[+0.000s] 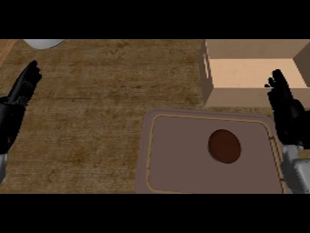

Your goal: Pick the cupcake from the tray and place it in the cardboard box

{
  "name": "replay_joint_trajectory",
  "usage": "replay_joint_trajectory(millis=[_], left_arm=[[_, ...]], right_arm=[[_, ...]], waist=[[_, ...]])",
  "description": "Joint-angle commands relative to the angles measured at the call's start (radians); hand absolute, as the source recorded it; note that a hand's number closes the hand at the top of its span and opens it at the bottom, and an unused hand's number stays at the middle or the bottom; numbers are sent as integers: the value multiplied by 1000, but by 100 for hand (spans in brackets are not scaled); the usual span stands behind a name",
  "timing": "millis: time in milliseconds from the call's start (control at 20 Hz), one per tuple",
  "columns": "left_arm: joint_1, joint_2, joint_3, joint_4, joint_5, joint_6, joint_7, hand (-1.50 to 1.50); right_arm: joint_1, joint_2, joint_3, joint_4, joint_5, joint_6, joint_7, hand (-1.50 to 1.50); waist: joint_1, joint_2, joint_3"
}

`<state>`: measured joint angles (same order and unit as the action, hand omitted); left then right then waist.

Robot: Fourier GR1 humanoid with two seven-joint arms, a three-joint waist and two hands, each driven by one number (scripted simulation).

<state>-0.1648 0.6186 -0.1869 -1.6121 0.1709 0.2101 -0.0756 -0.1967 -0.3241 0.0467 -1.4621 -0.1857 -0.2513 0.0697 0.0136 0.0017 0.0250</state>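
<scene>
Cupcake (224, 146): a dark brown oval sitting on the tray, right of the tray's middle, untouched by either hand.
Tray (177, 164): a brownish-mauve slab with a pale inner border, lying on the counter at lower right.
Cardboard box (251, 96): open-topped, just beyond the tray's far edge at upper right, its pale floor showing.
Right hand (288, 113): fingers straight and holding nothing, over the tray's right rim, fingertips across the box's near wall.
Left hand (19, 93): fingers straight, empty, at the left edge, well apart from the tray.
Counter (97, 113): brown woodgrain; a pale rounded object (43, 43) pokes in at the top left.
</scene>
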Motion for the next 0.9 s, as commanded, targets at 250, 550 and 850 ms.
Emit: replay_joint_trajectory(millis=[250,550,850], left_arm=[[-12,-12,-42,34,-16,-76,-29,0],[-32,-65,-74,53,-2,-123,-14,0],[-4,-91,-96,10,-31,-122,-1,0]], right_arm=[[-111,-250,-158,-427,20,-1,99,-150],[305,-375,-107,-611,218,78,63,-150],[384,-482,-123,-705,350,171,14,-150]], waist=[[-84,-20,-30],[-67,-9,-25],[-36,-7,-26]])
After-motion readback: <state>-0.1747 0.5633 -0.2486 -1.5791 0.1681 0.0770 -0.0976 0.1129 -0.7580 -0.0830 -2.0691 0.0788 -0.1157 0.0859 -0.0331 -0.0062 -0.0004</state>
